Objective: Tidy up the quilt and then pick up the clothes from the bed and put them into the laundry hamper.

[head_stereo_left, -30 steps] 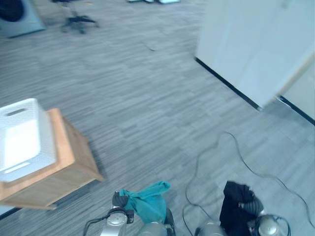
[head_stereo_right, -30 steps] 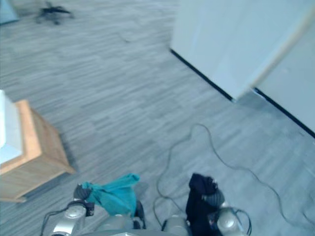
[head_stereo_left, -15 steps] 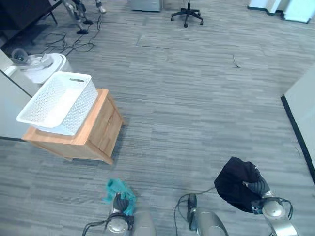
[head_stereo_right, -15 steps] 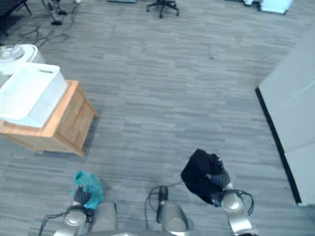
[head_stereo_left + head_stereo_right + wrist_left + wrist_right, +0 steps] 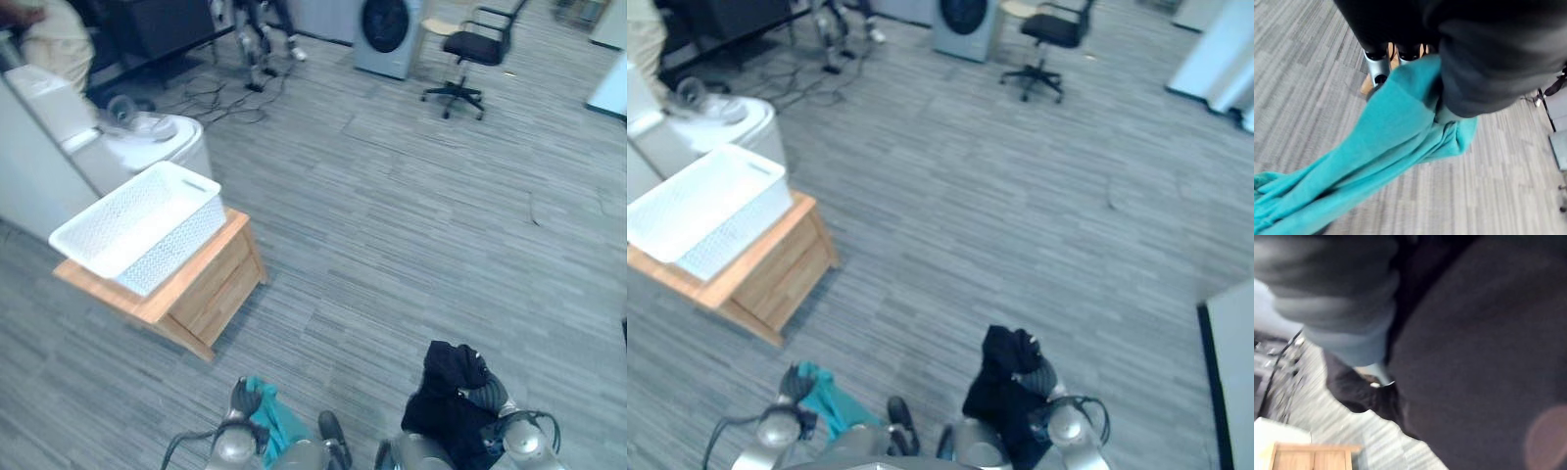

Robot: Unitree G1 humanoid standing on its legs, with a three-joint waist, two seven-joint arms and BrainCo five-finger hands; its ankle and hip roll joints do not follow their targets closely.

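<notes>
Now your view has swung round since a second ago: the white partition that filled the right side is gone, and the white laundry hamper (image 5: 137, 227) on its wooden stand (image 5: 201, 290) sits in full sight up and to the left, well apart from you across bare grey floor (image 5: 392, 215). That means you are facing the drop-off, and I judge the carrying step is well along with only the approach left. Your left hand (image 5: 243, 399) has its fingers curled round the teal garment (image 5: 1376, 142), which hangs lower and more bunched than before. Your right hand (image 5: 1038, 376) grips the black garment (image 5: 446, 401), draped over it as earlier. An office chair (image 5: 465, 49) stands far off.
</notes>
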